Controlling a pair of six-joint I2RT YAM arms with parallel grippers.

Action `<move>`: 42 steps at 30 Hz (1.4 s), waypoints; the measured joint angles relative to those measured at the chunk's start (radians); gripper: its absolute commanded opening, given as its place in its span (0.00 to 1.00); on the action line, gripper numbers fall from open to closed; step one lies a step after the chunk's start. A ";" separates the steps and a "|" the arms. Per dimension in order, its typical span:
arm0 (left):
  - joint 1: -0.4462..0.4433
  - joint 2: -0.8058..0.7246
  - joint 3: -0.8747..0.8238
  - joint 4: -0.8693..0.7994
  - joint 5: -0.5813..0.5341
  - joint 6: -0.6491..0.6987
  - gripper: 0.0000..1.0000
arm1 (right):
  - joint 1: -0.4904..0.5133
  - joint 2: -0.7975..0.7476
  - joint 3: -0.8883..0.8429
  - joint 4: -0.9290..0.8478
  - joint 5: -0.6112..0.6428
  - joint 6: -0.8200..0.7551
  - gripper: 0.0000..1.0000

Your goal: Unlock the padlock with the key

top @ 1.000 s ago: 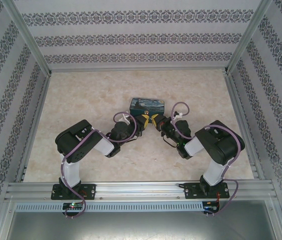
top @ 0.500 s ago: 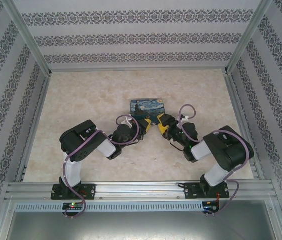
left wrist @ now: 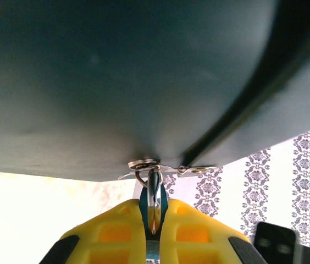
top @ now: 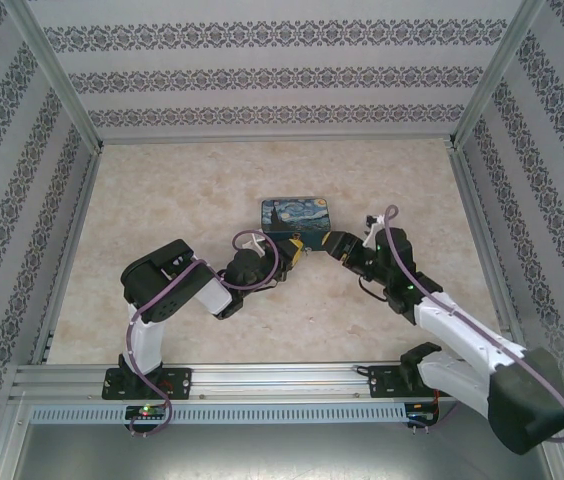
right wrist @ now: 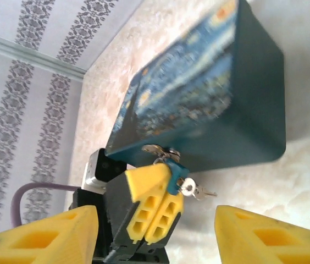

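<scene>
Tiny teal-green padlock (right wrist: 175,177) with a thin silvery shackle hangs from the small metal hasp (right wrist: 155,149) on the front lower edge of the blue-and-yellow starry-night painted box (right wrist: 199,93), which rests on the pale marbled table (right wrist: 309,181). A small silvery key (right wrist: 188,188) appears to sit in its keyway, with a second key dangling beside it.

The step in hand looks like taking hold of that key and turning it. To do it well, the right arm should come in along the key's own line and close on the flat head only. The twist should run about the key's axis while the other arm steadies the lock body, so neither the shackle nor the box gets dragged.

In the right wrist view, the right gripper (top: 334,243) has its yellow ribbed fingers (right wrist: 50,236) spread wide at either side. They hold nothing and touch nothing, and the key lies ahead of the gap. Beyond them the left gripper (right wrist: 160,190) has its yellow fingers pressed together, pinching the padlock body just beneath the hasp. Behind that stands the box, and farther off the patterned grey-and-white wallpaper (right wrist: 23,82).
</scene>
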 measured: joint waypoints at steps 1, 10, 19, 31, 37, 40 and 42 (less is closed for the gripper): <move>0.000 0.000 0.000 0.000 0.002 0.002 0.00 | 0.013 -0.007 0.032 -0.052 0.023 -0.060 0.52; 0.000 0.000 0.000 -0.001 0.013 0.008 0.00 | 0.200 0.108 0.142 -0.342 0.233 -0.479 0.46; 0.000 0.000 0.000 -0.001 0.026 0.010 0.00 | 0.251 0.248 0.203 -0.377 0.334 -0.684 0.42; 0.000 0.000 0.000 -0.001 0.029 0.010 0.00 | 0.264 0.386 0.266 -0.373 0.357 -0.767 0.39; 0.000 0.000 0.000 -0.001 0.034 0.010 0.00 | 0.264 0.443 0.312 -0.370 0.362 -0.780 0.35; 0.000 0.000 0.000 -0.001 0.037 0.010 0.00 | 0.264 0.472 0.336 -0.367 0.367 -0.794 0.30; 0.000 0.000 0.000 -0.001 0.037 0.010 0.00 | 0.264 0.489 0.351 -0.364 0.374 -0.797 0.25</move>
